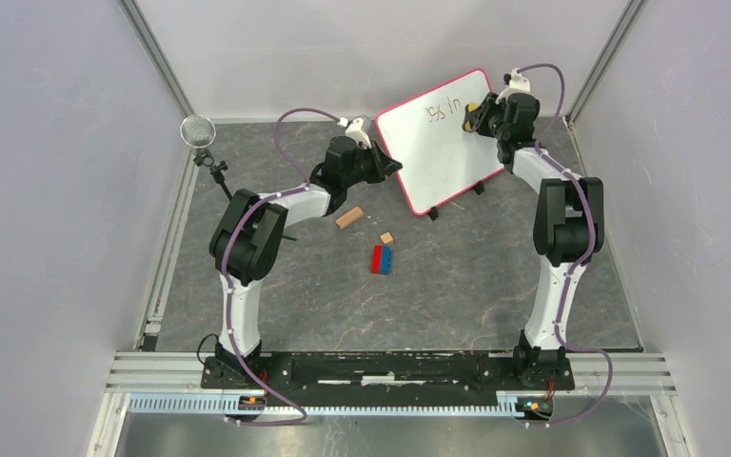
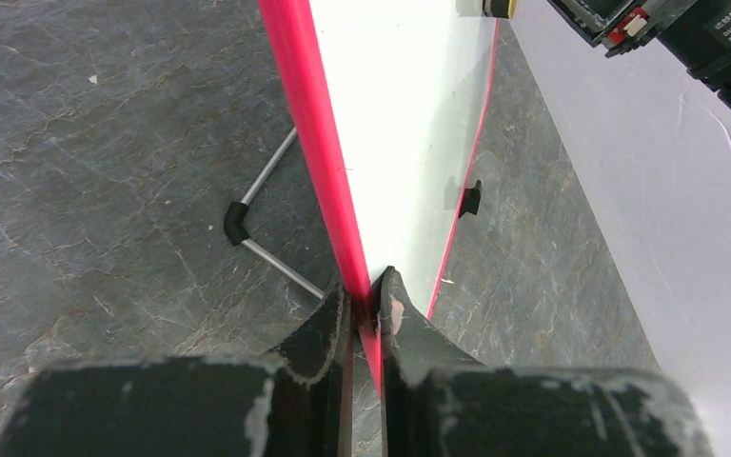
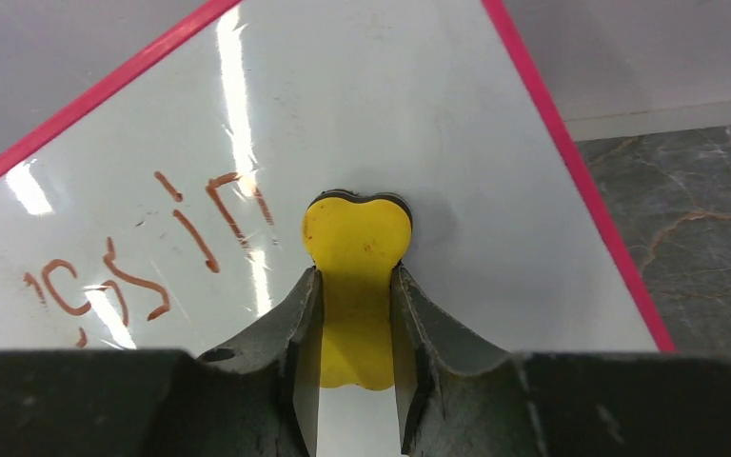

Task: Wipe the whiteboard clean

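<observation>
Grey marbled tabletop [image 1: 495,286] carries the white, pink-framed rectangular whiteboard [image 1: 438,157], propped tilted on its stand at the far side. My left gripper [image 2: 366,297] is clenched on its frame edge. My right gripper [image 3: 354,286] grasps a yellow eraser pad [image 3: 357,233] pressed to the face beside reddish handwriting [image 3: 143,257]. I judge the board light, stiff and slick, likely to tip; the frame edge is where to hold it.
</observation>
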Motion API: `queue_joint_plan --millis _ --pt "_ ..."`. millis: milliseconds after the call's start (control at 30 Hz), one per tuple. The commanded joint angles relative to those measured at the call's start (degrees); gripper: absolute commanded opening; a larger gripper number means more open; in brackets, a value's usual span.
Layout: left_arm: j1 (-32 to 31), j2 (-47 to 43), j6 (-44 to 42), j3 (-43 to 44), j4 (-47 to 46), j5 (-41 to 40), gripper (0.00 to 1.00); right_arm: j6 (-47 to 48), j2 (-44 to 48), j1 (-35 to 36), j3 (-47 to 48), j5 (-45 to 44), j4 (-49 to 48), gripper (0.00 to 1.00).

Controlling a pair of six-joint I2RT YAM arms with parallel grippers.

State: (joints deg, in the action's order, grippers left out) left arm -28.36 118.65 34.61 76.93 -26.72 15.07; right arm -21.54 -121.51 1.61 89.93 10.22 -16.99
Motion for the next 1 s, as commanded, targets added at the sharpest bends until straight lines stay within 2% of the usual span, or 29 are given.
queue_joint_plan --millis 0,367,633,833,967 --pt "0.7 -0.7 -7.9 0.7 4.7 -4.9 0.02 4.6 -1.7 -0.6 3.5 -3.1 3.8 0.0" --pt "0.2 -0.9 -8.9 1.1 5.6 -5.5 0.02 19.2 -1.8 6.7 7.7 -1.6 4.7 0.0" --pt "0.2 -0.7 -8.9 1.5 5.9 -5.6 0.02 31.0 2.2 14.2 1.9 4.5 4.0 0.0" --pt "0.2 -0.7 -8.9 1.5 6.0 -5.6 0.02 33.3 6.1 15.4 -4.5 10.8 1.2 0.0" --pt "0.2 -0.8 -9.0 1.4 6.1 -5.7 0.02 31.9 7.2 14.9 -5.8 4.3 -2.7 0.0"
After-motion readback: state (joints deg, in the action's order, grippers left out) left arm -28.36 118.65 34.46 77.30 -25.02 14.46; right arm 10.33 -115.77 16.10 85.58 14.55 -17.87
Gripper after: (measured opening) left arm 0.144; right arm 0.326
